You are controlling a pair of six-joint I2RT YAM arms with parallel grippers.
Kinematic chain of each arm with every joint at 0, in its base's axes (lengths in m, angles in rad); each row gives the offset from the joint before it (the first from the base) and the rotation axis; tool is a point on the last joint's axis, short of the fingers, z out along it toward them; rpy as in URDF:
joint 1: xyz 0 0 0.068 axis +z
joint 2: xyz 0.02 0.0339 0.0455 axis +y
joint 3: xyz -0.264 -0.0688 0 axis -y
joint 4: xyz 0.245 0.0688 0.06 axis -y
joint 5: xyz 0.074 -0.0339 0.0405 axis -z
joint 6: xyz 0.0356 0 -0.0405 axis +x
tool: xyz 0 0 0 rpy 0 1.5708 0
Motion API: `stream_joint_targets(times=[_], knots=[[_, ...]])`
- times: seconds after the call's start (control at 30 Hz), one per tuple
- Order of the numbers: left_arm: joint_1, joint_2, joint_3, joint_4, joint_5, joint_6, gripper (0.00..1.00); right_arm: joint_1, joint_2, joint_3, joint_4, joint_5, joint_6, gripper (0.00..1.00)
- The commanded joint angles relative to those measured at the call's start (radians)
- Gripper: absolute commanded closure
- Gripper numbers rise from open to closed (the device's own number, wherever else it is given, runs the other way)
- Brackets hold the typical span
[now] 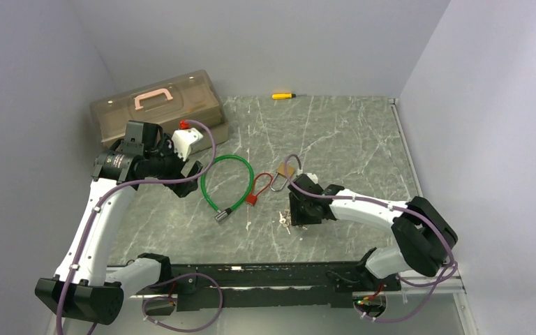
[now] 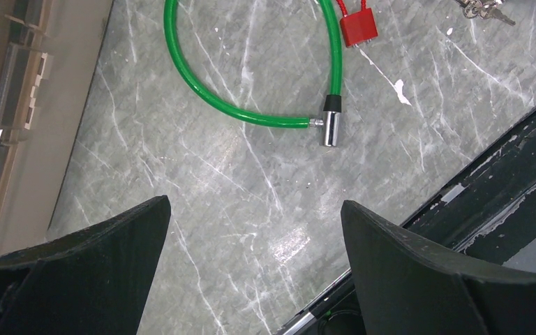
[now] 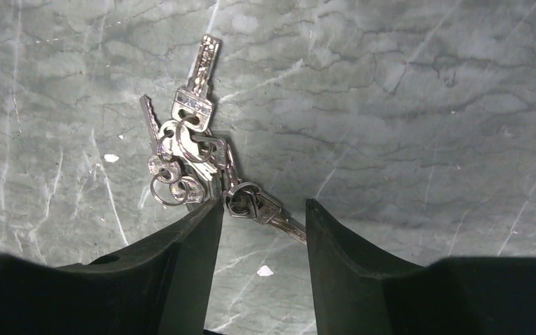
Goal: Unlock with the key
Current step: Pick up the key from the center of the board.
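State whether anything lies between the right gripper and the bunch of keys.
Nothing visible does. The right gripper hangs open directly over the bunch of keys on the table, one key lying between its fingers.

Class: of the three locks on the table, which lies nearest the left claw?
The green cable lock: its loop sits right beside the left claw, while the red padlock and brass padlock lie farther away.
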Motion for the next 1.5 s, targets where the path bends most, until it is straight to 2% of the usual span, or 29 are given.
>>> stream_joint_targets(times=[0.0,0.07,0.23,0.33,0.6,0.8,0.97,1.03,1.17,1.33,1.47], knots=[[-0.005,0.001,0.038,-0.003,0.012,0.008,0.01,0.043,0.045,0.003,0.001,0.035,-0.017,0.55],[-0.005,0.002,0.035,0.001,0.012,0.008,0.01,0.060,0.055,-0.004,-0.001,0.043,-0.009,0.63],[-0.005,0.008,0.027,0.007,0.011,0.006,0.01,0.075,0.055,-0.012,-0.001,0.052,0.011,0.92],[-0.005,0.009,0.025,0.007,0.012,0.006,0.01,0.075,0.025,0.017,-0.024,0.069,0.002,1.00],[-0.005,0.006,0.019,0.016,0.027,0.000,0.01,0.074,-0.113,0.121,-0.124,0.051,-0.050,1.00],[-0.006,0.016,0.021,0.025,0.063,-0.007,0.01,0.073,-0.216,0.123,-0.143,-0.017,-0.103,1.00],[-0.031,0.037,0.019,0.062,0.187,-0.035,0.01,0.073,-0.282,0.131,-0.059,-0.161,-0.203,1.00],[-0.048,0.037,0.008,0.105,0.278,-0.060,0.01,0.074,-0.295,0.160,-0.004,-0.220,-0.234,1.00],[-0.077,-0.018,-0.083,0.290,0.462,-0.105,0.01,0.072,-0.298,0.239,0.068,-0.305,-0.281,1.00],[-0.123,0.017,-0.105,0.330,0.556,-0.135,0.01,0.073,-0.303,0.296,0.210,-0.414,-0.281,1.00],[-0.145,0.039,-0.058,0.303,0.578,-0.160,0.01,0.073,-0.283,0.333,0.277,-0.521,-0.289,1.00]])
